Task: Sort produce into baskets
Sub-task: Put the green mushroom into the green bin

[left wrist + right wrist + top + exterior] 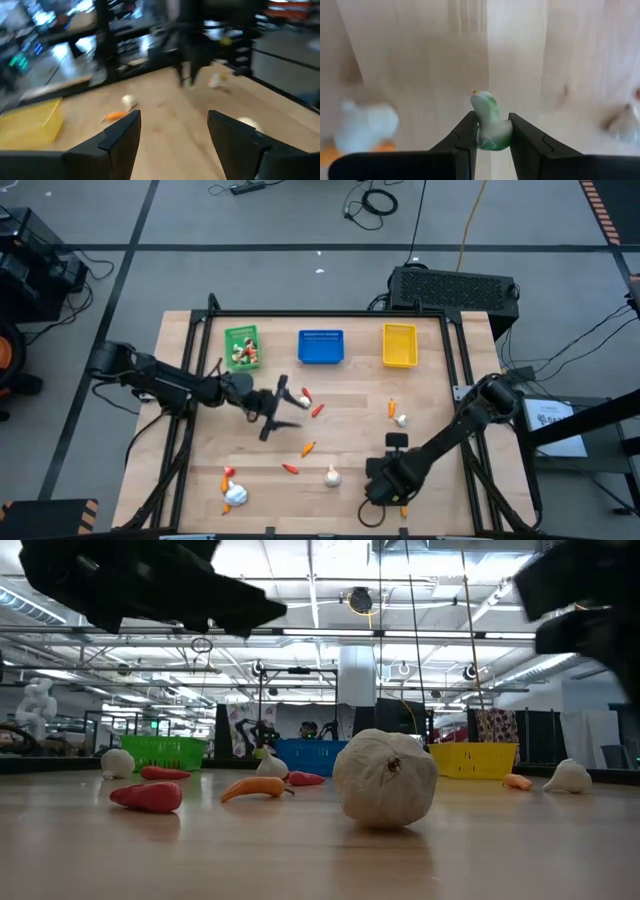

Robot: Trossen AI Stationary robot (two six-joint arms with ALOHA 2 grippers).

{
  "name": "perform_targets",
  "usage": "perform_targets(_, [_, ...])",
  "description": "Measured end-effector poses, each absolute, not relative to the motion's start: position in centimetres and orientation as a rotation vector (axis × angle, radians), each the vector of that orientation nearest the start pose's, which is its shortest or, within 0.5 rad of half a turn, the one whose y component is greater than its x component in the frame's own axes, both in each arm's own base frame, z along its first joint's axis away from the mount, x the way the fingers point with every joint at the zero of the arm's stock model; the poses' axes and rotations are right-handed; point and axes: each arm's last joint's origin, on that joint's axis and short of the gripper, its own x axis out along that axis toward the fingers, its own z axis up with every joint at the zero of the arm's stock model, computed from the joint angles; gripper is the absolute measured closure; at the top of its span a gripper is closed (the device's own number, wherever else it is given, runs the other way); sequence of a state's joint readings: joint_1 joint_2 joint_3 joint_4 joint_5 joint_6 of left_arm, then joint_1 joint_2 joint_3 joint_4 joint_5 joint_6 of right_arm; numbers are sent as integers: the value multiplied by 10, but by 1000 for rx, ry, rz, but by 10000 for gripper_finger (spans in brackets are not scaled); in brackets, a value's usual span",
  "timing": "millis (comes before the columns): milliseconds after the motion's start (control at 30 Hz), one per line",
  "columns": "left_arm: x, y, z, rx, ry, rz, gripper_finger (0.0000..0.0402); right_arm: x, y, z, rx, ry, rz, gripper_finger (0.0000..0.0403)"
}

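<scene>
Green, blue and yellow baskets stand in a row at the table's far side. The green one holds some produce. Loose produce lies on the table: red pieces, an orange piece, a garlic bulb. My left gripper is open and empty above the table, left of the red pieces; it also shows in the left wrist view. My right gripper, near the front edge, is shut on a small white-and-green piece. My right gripper pinches the small white-and-green piece by its rounded white lower part between its two fingertips. The fingers point down at the table from above. The piece's green, tan-tipped end sticks out beyond the fingertips. I cannot tell whether it is clear of the table.
A carrot and a garlic bulb lie at the right. A garlic bulb with an orange piece lies at the front left, and a red piece at the front middle. A large black box stands behind the table.
</scene>
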State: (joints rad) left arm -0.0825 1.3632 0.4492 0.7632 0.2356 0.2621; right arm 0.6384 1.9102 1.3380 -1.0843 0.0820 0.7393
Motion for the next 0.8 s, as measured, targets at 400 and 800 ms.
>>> perform_targets(400, [301, -64, 166, 437, 56, -476, 164, 317, 185, 176, 92, 1348, -25, 323])
perform_targets(800, [341, -78, 140, 429, 146, -537, 164, 352, 149, 196, 158, 1121, 9, 323])
